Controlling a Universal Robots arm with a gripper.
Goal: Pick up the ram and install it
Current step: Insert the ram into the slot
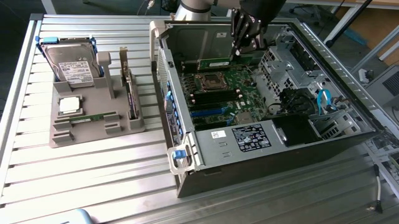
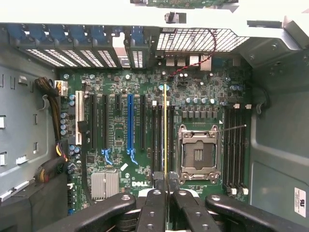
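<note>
My gripper (image 1: 238, 52) hangs inside the open computer case (image 1: 206, 154), shut on the ram (image 1: 218, 62), a thin green stick held level below the fingers. In the wrist view the ram (image 2: 165, 125) appears edge-on as a narrow line between the two black fingers (image 2: 153, 203). It hovers above the motherboard (image 2: 120, 145), lined up along the black memory slots (image 2: 157, 135) beside the empty processor socket (image 2: 199, 154). It is not touching the slots. A second ram stick (image 1: 93, 116) lies on the grey holder (image 1: 62, 137) outside the case.
The grey holder also carries a hard drive (image 1: 72, 65), a square silver processor chip (image 1: 70, 105) and an upright expansion card (image 1: 129, 93). Case walls, a drive cage (image 1: 293, 70) and cables (image 1: 324, 100) surround the board. More memory slots (image 2: 234, 145) lie beyond the socket.
</note>
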